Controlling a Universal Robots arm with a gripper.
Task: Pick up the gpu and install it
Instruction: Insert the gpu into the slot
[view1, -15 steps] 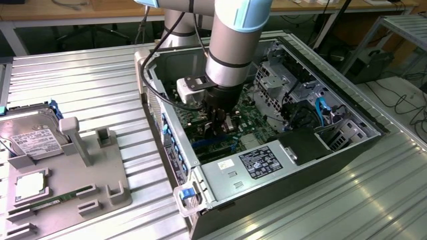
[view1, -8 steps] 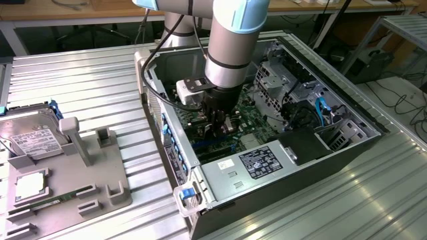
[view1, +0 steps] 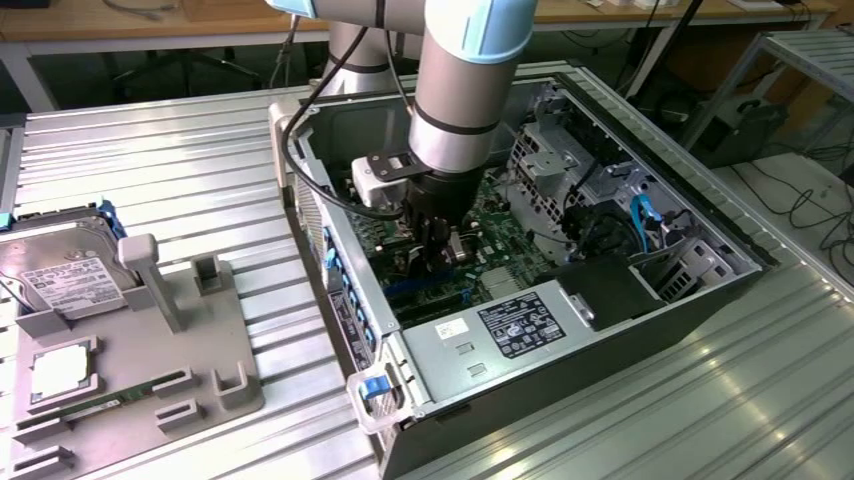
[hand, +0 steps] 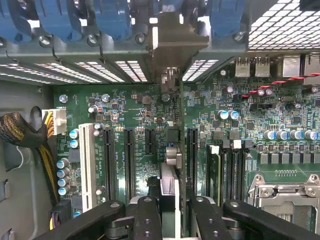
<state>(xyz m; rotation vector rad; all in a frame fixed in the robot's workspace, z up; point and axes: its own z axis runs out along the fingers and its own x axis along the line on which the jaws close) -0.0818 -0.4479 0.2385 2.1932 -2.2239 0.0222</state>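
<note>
Exterior view, from its left: grey fixture tray (view1: 200, 360) with hard drive (view1: 60, 275) sits well apart from the open computer case (view1: 694, 300). The arm reaches down into the case; gripper (view1: 441, 240) hangs just above the motherboard (view1: 501, 235).

Wrist view: the gpu (hand: 176, 165) sits edge-on between the fingers (hand: 147, 220), clamped on both flat faces. Card's long axis runs straight ahead of the gripper, its silver bracket (hand: 172, 47) at the far end against the case's rear slot openings.

Key relation: card edge lies directly below the grip, parallel to the black expansion slots (hand: 129, 160), in the gap between two of them. Whether it is seated, I cannot tell.
</note>
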